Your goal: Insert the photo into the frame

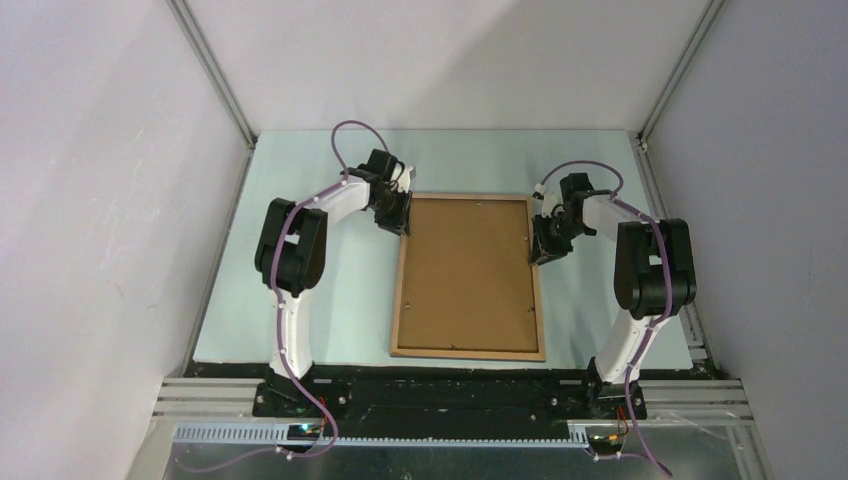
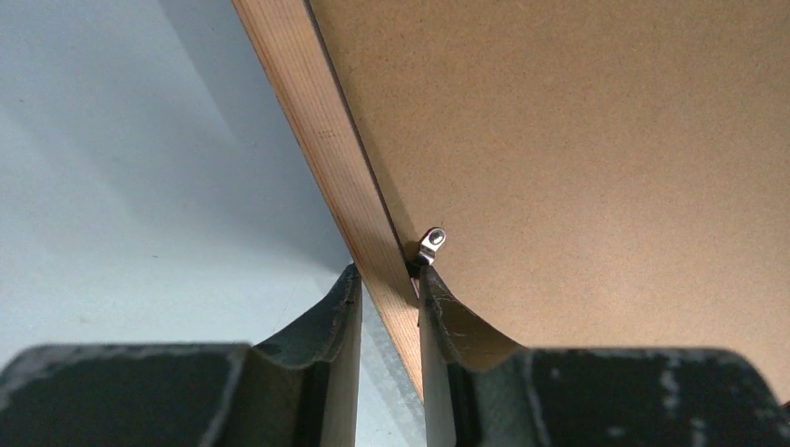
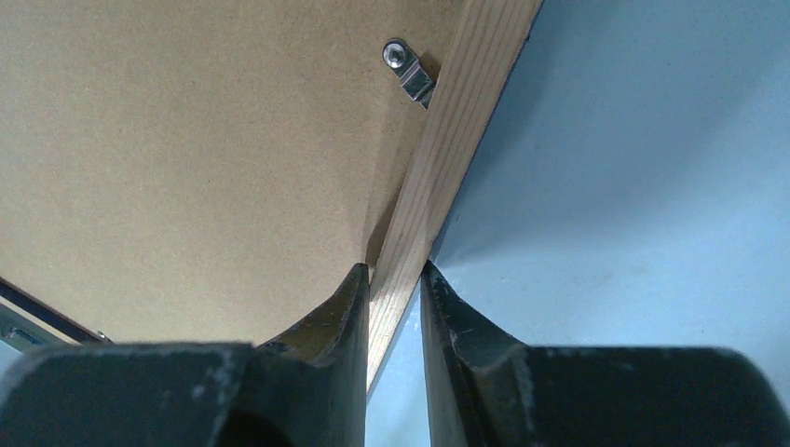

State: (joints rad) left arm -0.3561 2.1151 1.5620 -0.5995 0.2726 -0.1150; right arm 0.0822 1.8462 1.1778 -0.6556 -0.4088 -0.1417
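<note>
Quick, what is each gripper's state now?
Left gripper: closed on left rail of the thin wood-brown rectangular frame.
Right gripper: closed on its right rail.

frame (image 1: pixel 467 353) on table (image 1: pixel 330 290), board (image 1: pixel 467 270) inside it, left end effector (image 1: pixel 403 229) astride left rail, right end effector (image 1: pixel 539 257) opposite (far half)

Pale grey walls (image 1: pixel 100 150) enclose a light blue-green counter (image 1: pixel 355 300). Aluminium rails (image 1: pixel 212 70) rise at both far corners. Lighting is soft and even.

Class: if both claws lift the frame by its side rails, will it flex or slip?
Probably stays stiff: the frame has wooden rails around a backing board. Possibly slips: the left claw and right claw pinch only narrow rail edges.
</note>
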